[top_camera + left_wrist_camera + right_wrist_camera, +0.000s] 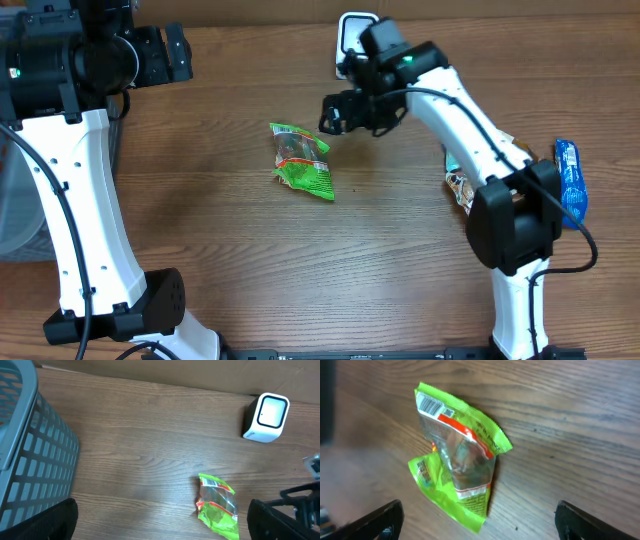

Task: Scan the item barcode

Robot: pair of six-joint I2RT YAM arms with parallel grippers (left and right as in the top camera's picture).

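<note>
The item, a crumpled green and clear snack packet [301, 160], lies flat on the wooden table, apart from both grippers. Its barcode [431, 406] faces up at one end of the packet [457, 455]. The white scanner [352, 35] stands at the back edge of the table. My right gripper [333, 112] hovers open just right of and above the packet; in its wrist view the gripper [480, 525] has the packet's lower tip between its spread fingers, untouched. My left gripper [180, 55] is open and empty at the back left, well away from the packet [218, 506] and the scanner [267, 417].
A grey slatted basket [30, 455] stands at the left edge of the table. A blue packet [570, 180] and another packet [458, 185], partly hidden by the right arm, lie at the right side.
</note>
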